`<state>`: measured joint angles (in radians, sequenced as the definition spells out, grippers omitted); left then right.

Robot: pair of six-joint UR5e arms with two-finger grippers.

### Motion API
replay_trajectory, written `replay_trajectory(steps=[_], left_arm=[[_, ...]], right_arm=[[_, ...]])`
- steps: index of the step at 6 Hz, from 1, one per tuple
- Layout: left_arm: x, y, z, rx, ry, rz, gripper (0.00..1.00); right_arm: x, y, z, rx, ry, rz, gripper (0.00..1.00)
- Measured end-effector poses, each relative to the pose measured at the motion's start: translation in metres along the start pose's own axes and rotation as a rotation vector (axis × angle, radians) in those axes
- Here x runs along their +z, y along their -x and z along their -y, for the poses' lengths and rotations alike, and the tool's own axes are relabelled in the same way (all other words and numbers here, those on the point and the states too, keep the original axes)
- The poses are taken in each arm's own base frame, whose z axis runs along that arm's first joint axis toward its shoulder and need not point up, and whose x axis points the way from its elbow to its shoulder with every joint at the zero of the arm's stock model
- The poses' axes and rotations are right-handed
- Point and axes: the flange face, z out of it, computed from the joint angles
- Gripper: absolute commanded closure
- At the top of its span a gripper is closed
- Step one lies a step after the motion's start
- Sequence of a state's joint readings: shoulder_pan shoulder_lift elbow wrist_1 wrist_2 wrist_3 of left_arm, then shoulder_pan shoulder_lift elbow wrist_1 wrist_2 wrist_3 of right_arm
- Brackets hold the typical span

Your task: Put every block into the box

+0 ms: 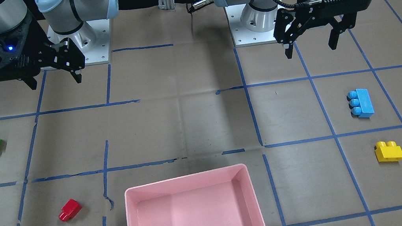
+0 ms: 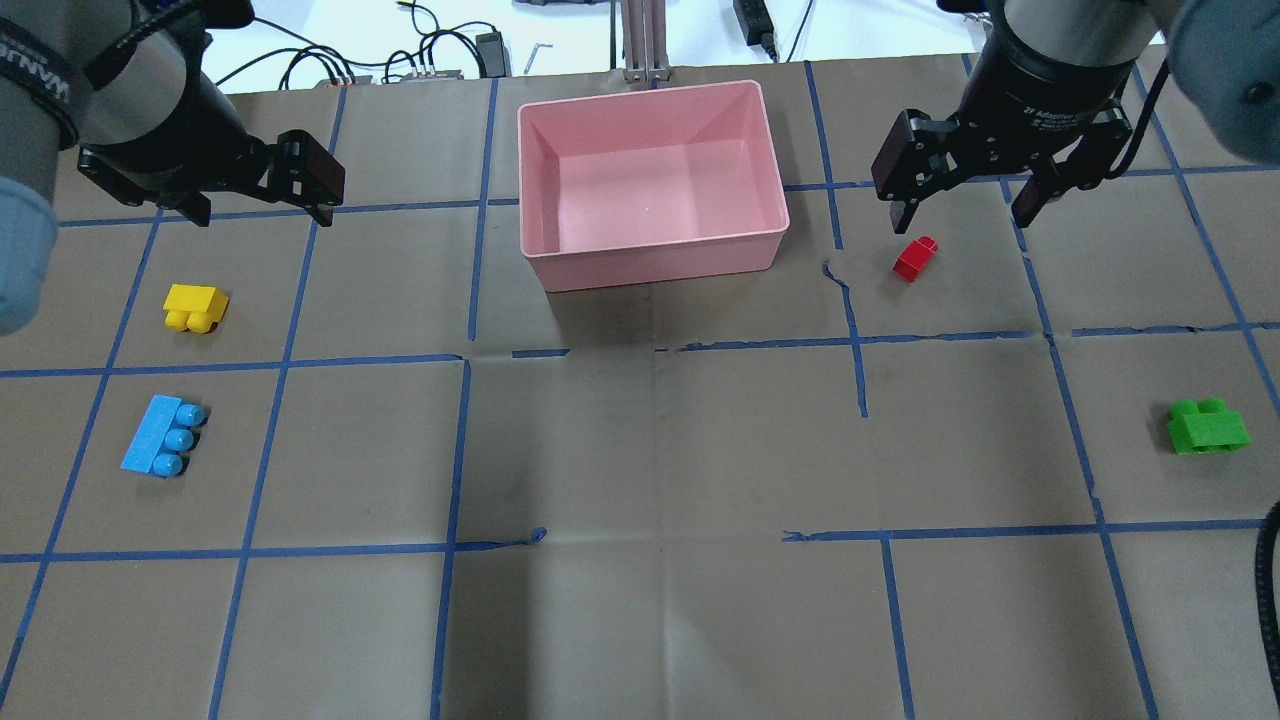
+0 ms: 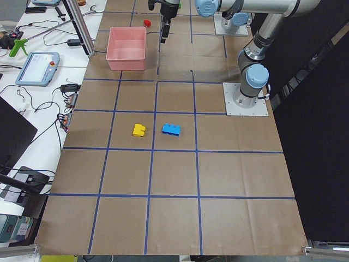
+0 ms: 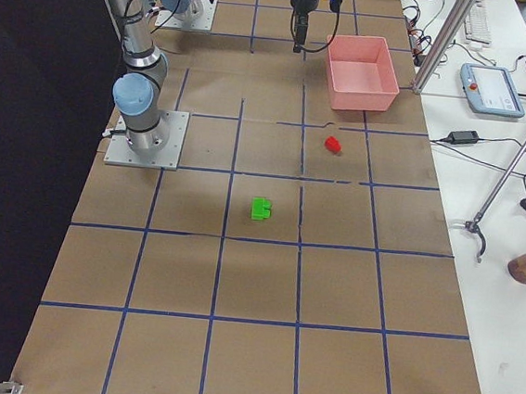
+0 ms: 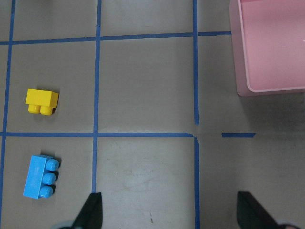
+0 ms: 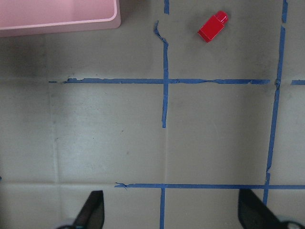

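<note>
Left gripper (image 2: 262, 212) and right gripper (image 2: 960, 218) both hang with fingers spread, empty. One pink box (image 2: 650, 262) sits between them. Four blocks lie outside it: yellow block (image 2: 195, 305) and blue block (image 2: 160, 437) near the left fingers, red block (image 2: 914, 258) near the right fingers, green block (image 2: 1207, 428) farther off.

two blocks (image 2: 195, 306) lie left of the box (image 2: 655, 266), two right.
</note>
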<state>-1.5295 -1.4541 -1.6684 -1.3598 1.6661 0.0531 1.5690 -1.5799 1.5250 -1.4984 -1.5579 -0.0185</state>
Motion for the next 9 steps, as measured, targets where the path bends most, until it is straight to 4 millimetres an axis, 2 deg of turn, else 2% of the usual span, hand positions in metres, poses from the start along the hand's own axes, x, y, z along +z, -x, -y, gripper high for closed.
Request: replay_trajectory(steps=[2, 3, 4, 5, 6, 7, 8, 9], left_arm=[[0.001, 0.003, 0.000, -0.004, 0.006, 0.000, 0.00], [0.012, 0.010, 0.001, 0.007, 0.025, 0.005, 0.01], [0.032, 0.027, 0.000, 0.060, 0.057, 0.008, 0.04], [0.059, 0.066, -0.003, 0.088, 0.095, 0.013, 0.06], [0.089, 0.118, -0.011, 0.053, 0.116, 0.023, 0.06], [0.118, 0.160, -0.024, 0.030, 0.121, 0.031, 0.04], [0.141, 0.184, -0.029, 0.039, 0.119, 0.024, 0.04], [0.163, 0.205, -0.025, 0.043, 0.112, 0.019, 0.03]], right_arm=[[0.001, -0.001, 0.000, -0.001, 0.004, -0.004, 0.00], [0.002, -0.001, 0.002, 0.002, 0.007, -0.004, 0.00], [0.003, -0.001, 0.005, 0.004, 0.008, -0.002, 0.00], [0.005, -0.004, 0.009, 0.007, 0.010, 0.000, 0.00], [0.008, -0.013, 0.014, 0.021, 0.016, 0.001, 0.00], [0.011, -0.035, 0.020, 0.040, 0.018, -0.003, 0.00], [0.011, -0.067, 0.025, 0.042, 0.018, -0.009, 0.00], [0.012, -0.113, 0.028, 0.048, 0.022, -0.016, 0.00]])
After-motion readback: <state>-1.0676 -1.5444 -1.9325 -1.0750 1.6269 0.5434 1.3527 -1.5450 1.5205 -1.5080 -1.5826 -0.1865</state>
